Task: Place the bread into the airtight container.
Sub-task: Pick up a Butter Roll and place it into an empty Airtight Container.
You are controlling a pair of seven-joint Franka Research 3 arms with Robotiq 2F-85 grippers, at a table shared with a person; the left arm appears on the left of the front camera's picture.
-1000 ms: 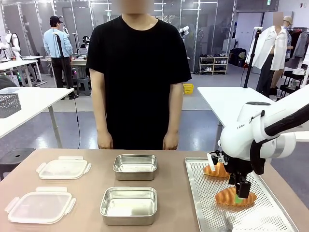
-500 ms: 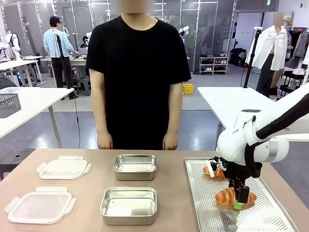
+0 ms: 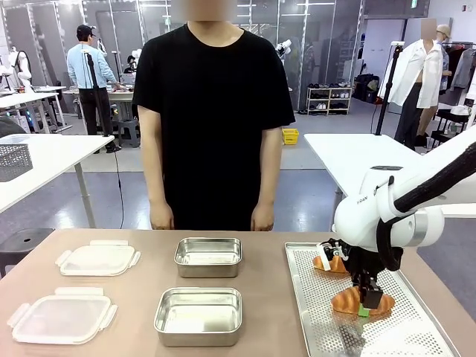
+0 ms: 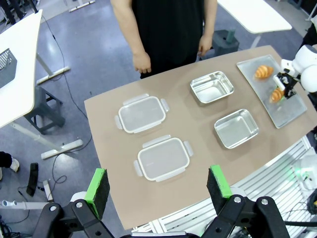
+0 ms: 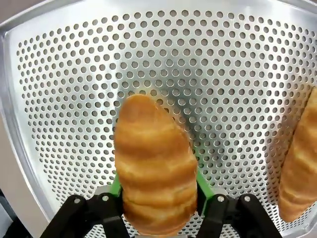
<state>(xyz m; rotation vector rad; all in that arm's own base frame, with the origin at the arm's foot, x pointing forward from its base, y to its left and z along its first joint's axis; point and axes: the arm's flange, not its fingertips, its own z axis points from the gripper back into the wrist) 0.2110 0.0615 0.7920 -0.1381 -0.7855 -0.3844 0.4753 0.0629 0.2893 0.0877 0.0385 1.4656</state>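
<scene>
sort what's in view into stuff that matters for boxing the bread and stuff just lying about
For the job: near croissant, clamped in the right fingers; perforated tray; far croissant; two steel containers; two clear lids.
Just lying about: grey basket on the side table; yellow crate on the floor behind.

Perforated metal tray [image 3: 321, 336], satin sheen. On it, bread [image 5: 153, 183] with glossy, ridged crust. Left of the tray: two brushed-metal containers [image 3: 198, 316], then frosted plastic lids [image 3: 62, 318]. The counter [image 3: 141, 294] reads matt, smooth.

A lab hall: white worktables [image 3: 44, 160], shelving [image 3: 329, 100], glass partitions [image 3: 312, 44].
</scene>
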